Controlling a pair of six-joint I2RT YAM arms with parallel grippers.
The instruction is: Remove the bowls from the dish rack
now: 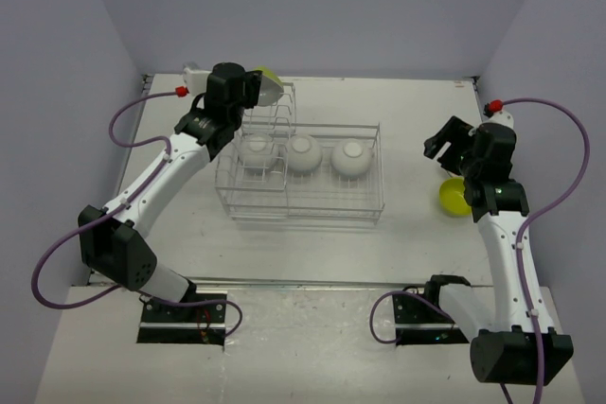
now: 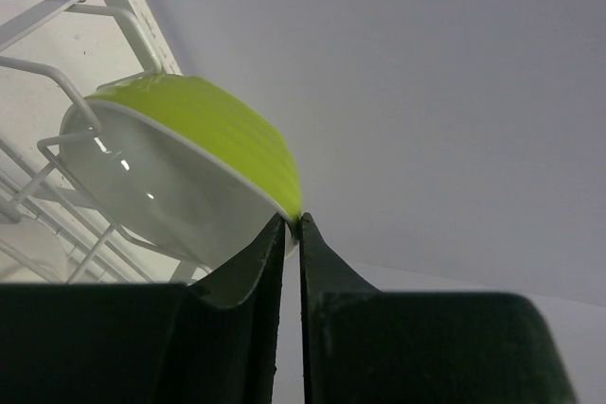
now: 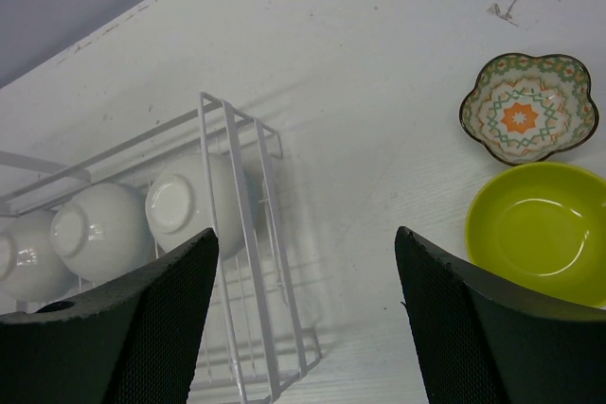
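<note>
White wire forms the dish rack (image 1: 303,207), mid-worktop, its taller slotted end nearest the far left corner. From above, three white bowls (image 1: 303,153) lie upside down in a row in its low basket. My left gripper (image 1: 258,74) is at the slotted end, on a lime-yellow bowl (image 1: 265,76). My right gripper (image 1: 443,147) hovers near the right edge, above a second lime bowl (image 1: 454,196) on the worktop.

From my left wrist, my fingers (image 2: 248,272) are pressed together, pinching the lime-yellow bowl's rim while it leans among the rack's wires.

From my right wrist, my fingers (image 3: 142,319) are spread wide apart. The second lime bowl sits just beside a flower-shaped patterned bowl (image 3: 528,106).
</note>
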